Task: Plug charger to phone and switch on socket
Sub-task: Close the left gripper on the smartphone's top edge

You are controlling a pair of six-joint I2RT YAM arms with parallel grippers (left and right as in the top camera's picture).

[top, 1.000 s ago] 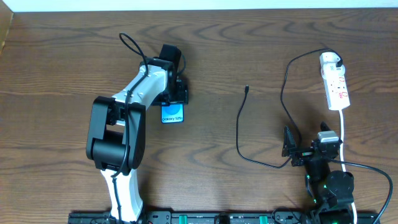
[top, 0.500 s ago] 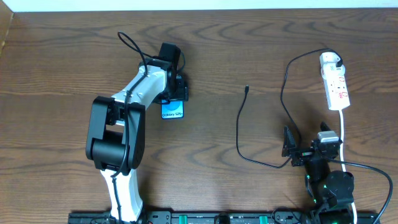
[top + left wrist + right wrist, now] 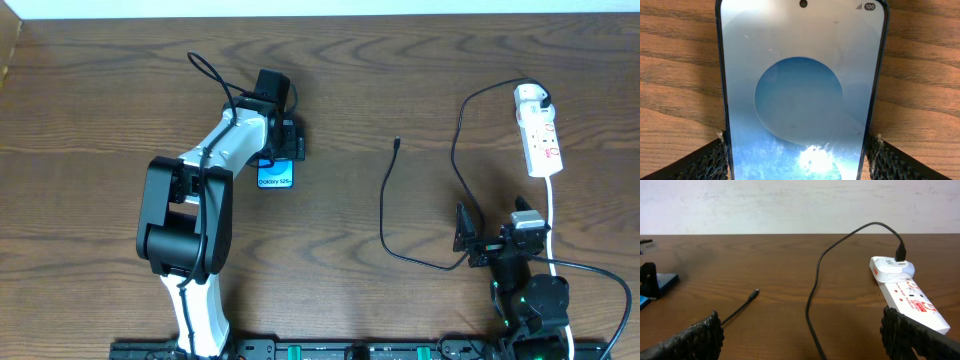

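Dark wood-grain tabletop (image 3: 90, 90) meets a white wall (image 3: 740, 205) at its far edge. Left of the middle, the phone (image 3: 276, 178) lies flat with its blue screen up. The left gripper (image 3: 797, 165) straddles its middle with one pad close against each long edge. Whether the pads press it or merely flank it I cannot tell. Near the far right corner lies the white power strip (image 3: 541, 138). The charger (image 3: 382, 205) is plugged into its far end. The black cable loops toward the near edge, and its connector tip (image 3: 397, 142) rests bare on the wood, between phone and strip and well apart from both. By the near right edge the right gripper (image 3: 802, 337) is spread wide, holding nothing.
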